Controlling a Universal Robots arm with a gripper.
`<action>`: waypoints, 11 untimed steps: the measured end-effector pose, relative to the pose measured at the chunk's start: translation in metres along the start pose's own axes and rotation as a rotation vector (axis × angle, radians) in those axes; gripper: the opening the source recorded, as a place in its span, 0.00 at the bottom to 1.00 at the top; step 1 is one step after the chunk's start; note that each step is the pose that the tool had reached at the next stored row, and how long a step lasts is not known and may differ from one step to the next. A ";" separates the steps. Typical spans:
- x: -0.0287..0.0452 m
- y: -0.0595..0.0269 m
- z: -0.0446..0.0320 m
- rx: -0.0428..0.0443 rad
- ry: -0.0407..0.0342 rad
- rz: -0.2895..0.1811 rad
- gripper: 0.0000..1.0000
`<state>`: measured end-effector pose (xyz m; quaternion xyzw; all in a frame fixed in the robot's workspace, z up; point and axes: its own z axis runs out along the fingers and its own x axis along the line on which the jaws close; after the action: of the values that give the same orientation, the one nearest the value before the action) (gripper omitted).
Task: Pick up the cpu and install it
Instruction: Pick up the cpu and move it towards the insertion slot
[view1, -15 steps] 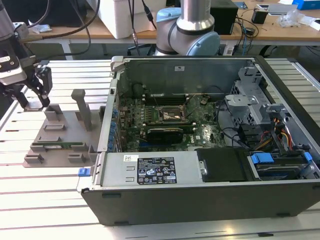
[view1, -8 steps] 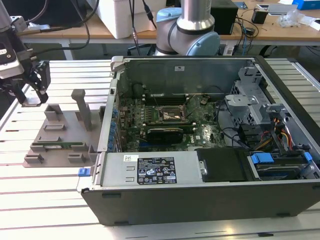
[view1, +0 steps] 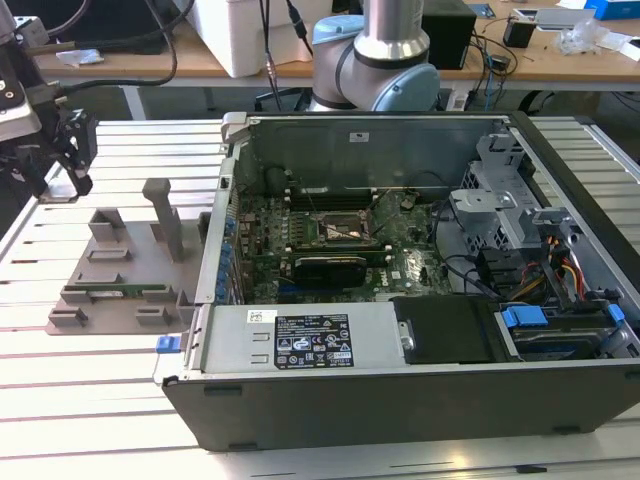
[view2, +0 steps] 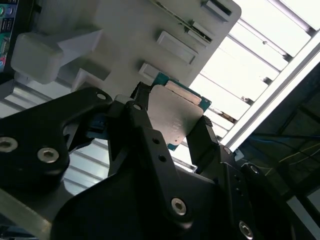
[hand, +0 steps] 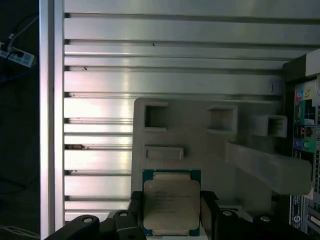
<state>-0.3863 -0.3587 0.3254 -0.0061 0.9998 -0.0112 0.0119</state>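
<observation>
The cpu (hand: 171, 204), a silvery square plate on a green-rimmed board, sits between the two black fingers (hand: 208, 209) of my gripper (hand: 171, 216), which is shut on its two opposite edges. The second wrist view shows the same hold, with the cpu (view2: 176, 116) tilted in the gripper (view2: 172, 124) above the grey holder. In the exterior view the gripper (view1: 62, 180) hangs over the table at the far left, above and behind the grey holder's (view1: 115, 262) left corner. The dark motherboard socket (view1: 340, 230) with its metal frame lies inside the open computer case.
The open computer case (view1: 400, 390) takes up the exterior view's right, with high metal walls, cables and drive bays. The grey holder (hand: 200, 142) has raised posts and pockets, and a green memory stick (view1: 120, 293) lies in it. The slatted aluminium table (hand: 165, 80) stretches around it.
</observation>
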 end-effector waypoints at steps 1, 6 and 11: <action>-0.0001 0.0005 -0.0040 0.0001 0.0001 0.000 0.55; -0.0005 0.0022 -0.0182 0.0000 0.0001 0.000 0.55; -0.0010 0.0034 -0.0383 0.0000 0.0000 0.000 0.55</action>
<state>-0.3863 -0.3545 0.3636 -0.0061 0.9998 -0.0112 0.0119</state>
